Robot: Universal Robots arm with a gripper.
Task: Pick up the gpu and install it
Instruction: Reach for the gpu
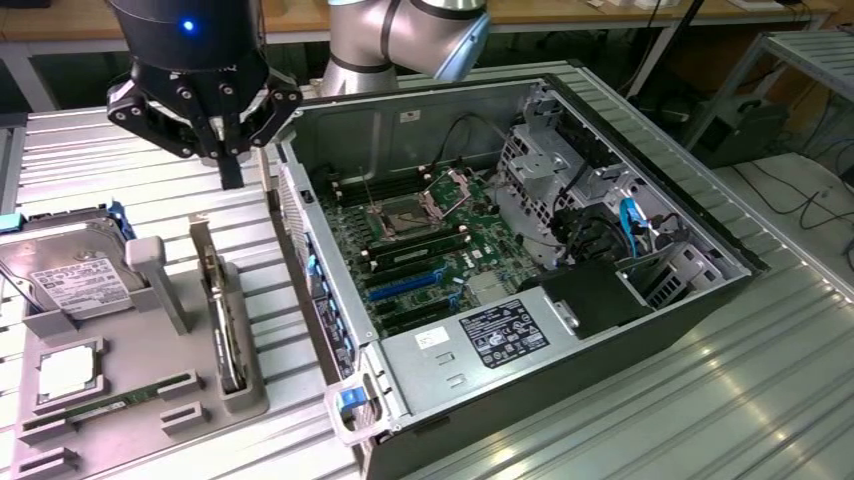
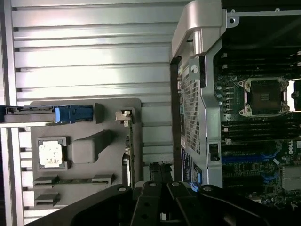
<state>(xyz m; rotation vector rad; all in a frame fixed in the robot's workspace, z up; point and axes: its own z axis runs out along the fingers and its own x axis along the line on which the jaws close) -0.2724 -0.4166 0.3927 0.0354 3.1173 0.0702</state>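
Observation:
The gpu (image 1: 222,305) stands on its edge in a slot of the grey holder tray (image 1: 154,385), at the exterior view's left, beside the open computer case (image 1: 607,300). In the wrist view the gpu (image 2: 131,150) shows edge-on, next to the case's metal rear wall. My gripper (image 1: 231,172) hangs above the table just beyond the far end of the gpu, shut with nothing in it. Its dark fingers (image 2: 151,195) come together in the wrist view, clear of the card.
The tray also carries a silver hard drive (image 1: 67,280), a processor chip (image 1: 64,372) and a green memory stick (image 1: 114,405). Inside the case the motherboard (image 1: 441,240) lies flat, with blue slots (image 1: 400,288) near the case wall. The table top (image 1: 747,400) is ribbed metal.

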